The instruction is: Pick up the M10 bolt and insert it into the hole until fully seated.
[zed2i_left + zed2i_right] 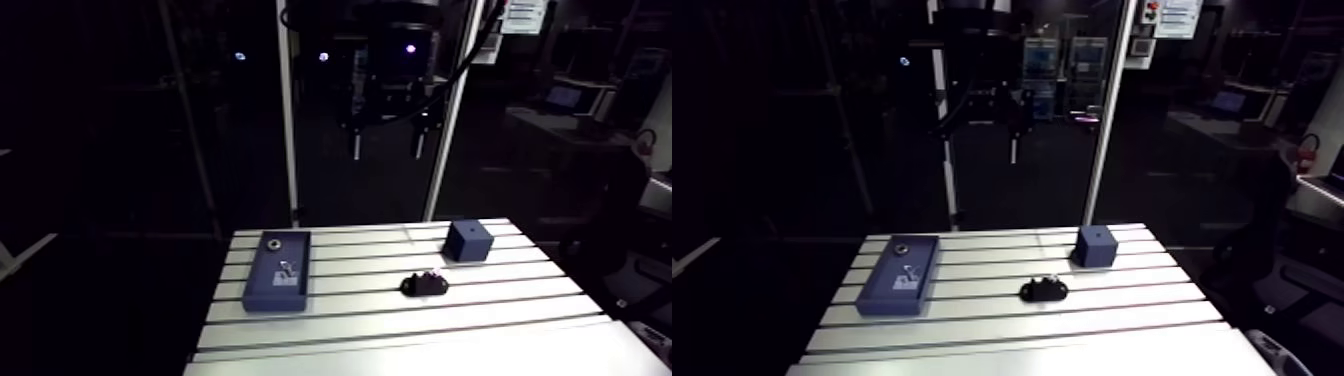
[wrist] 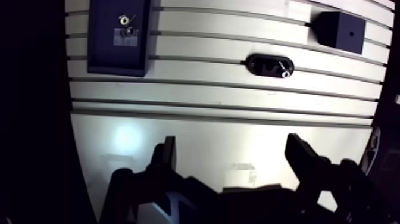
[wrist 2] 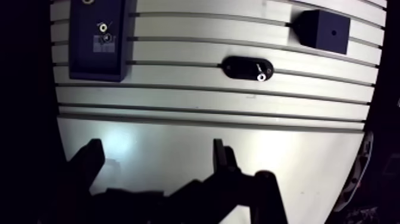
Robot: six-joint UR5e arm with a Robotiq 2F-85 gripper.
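M10 bolt (image 2: 285,72) on black oval holder (image 2: 262,64), arm view's lower centre, gripper (image 2: 232,140) wide open, empty, above table (image 2: 208,128)

No text or number can be read

The two-fingered black gripper (image 2: 232,143) is matte and angular throughout. Its fingers (image 2: 167,159) are flat, blocky bars with squared tips and plain inner faces. Each is carried on a dark jointed linkage that broadens toward the body. The body is a black mass with stepped edges, too dim for finer detail. In the arm view it reads as a dark housing with two thin, pale finger ends hanging beneath it.
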